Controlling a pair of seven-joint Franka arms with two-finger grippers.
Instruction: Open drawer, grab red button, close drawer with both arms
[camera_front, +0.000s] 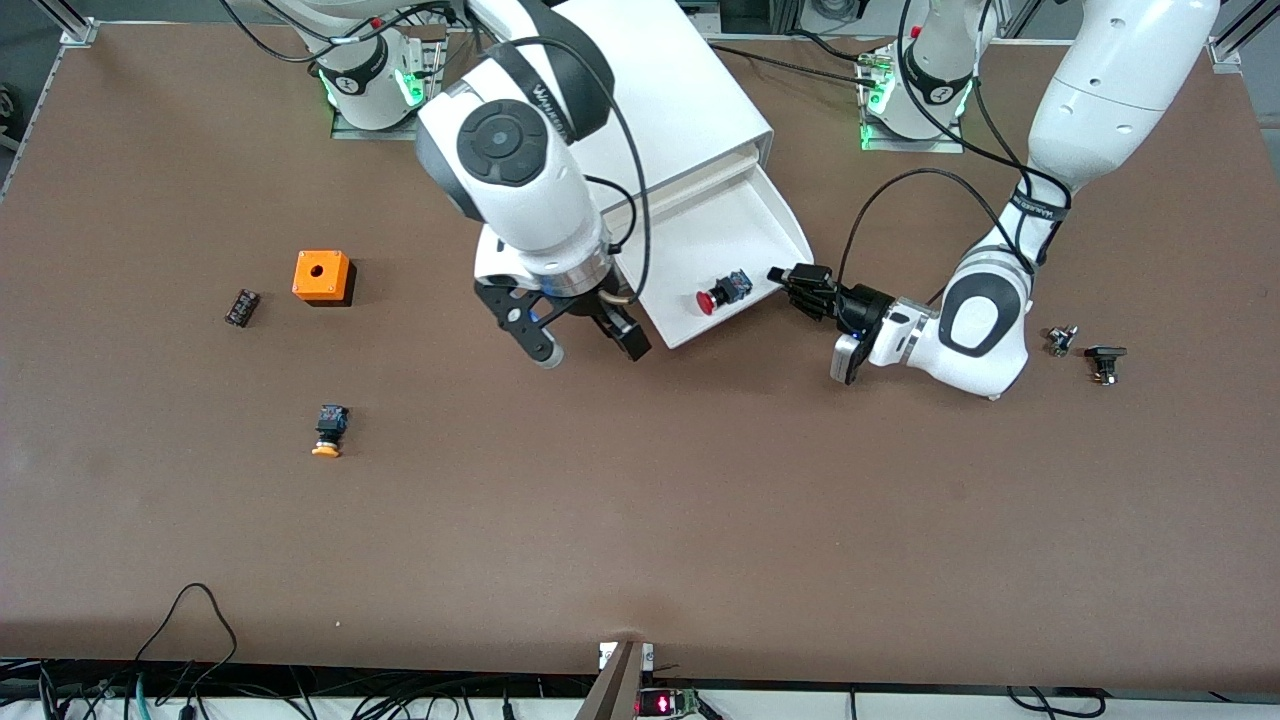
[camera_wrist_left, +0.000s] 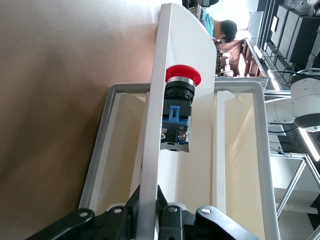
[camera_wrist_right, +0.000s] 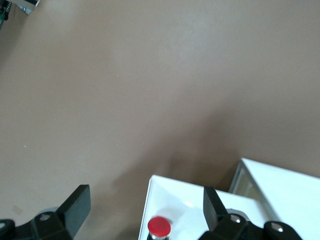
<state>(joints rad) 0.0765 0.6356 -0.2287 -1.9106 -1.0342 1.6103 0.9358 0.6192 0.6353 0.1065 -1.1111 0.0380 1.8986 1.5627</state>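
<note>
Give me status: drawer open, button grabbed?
Done: the drawer is pulled out of the cabinet, and the left gripper is shut on its front wall. In hand: the right gripper hangs open over the drawer's corner, the red button lying ungrasped inside. Left: grab it, close the drawer.

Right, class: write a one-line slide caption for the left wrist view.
Left gripper grips the open drawer's front edge; the red button lies inside.

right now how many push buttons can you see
2: the red-capped button lies in the open drawer; the orange-capped button sits on the table toward the right arm's end. Closed drawers may hide more.
</note>
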